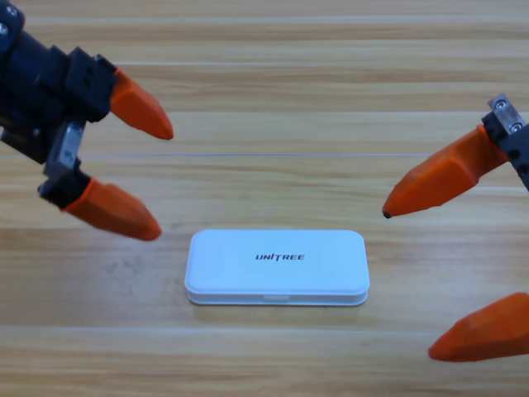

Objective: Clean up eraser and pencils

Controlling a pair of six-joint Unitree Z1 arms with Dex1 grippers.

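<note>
The eraser and the pencils are out of view. A white UNITREE case [277, 267] lies shut and flat on the table's middle front. My left gripper [165, 184] hangs at the upper left, open, its two orange jaws spread wide with nothing between them. My right gripper [409, 285] comes in from the right edge, open as well, one jaw above the other and nothing held. Both stand apart from the case, one on each side of it.
The wooden table [273, 99] fills the view.
</note>
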